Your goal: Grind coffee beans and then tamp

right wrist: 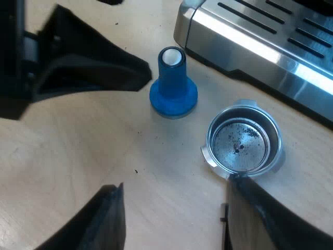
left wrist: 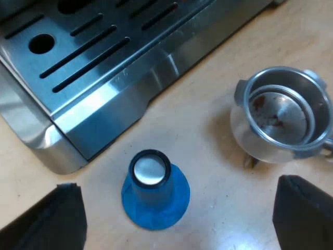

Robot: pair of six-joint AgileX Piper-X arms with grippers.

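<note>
1. Clearly the left hand point(left wrist: 177, 183) is wide: its two black fingers point(left wrist: 49, 219) stand far from each other, and they hold nothing.
2. Between these fingers, lower down on the tabletop point(left wrist: 208, 130), stands the blue tamper point(left wrist: 155, 190). It is upright on its broad base, with the pale round top turned up, and no finger touches it.
3. Near the tamper, but apart from it, sits the metal holder point(left wrist: 283, 117). It is loose on the tabletop with its open basket turned up. Inside are some brown traces (from the right wrist they look like a few dark specks on the metal bottom).
4. Further out is the espresso machine point(left wrist: 104, 62). Its steel drip tray with long slots is near both the tamper and the holder, and it touches neither.
5. The right hand point(right wrist: 176, 182) is wide too and holds nothing. Under the gap between its fingers is bare tabletop.
6. One of its fingers point(right wrist: 270, 219) lies just at the holder's rim, at the place where the handle begins. I cannot tell if it touches the holder, and the handle itself is hidden there.
7. From the right wrist view the tamper stands apart from the right hand, and the left hand's dark finger point(right wrist: 99, 67) is close beside it. The machine's front edge passes near both the tamper and the holder.
</note>
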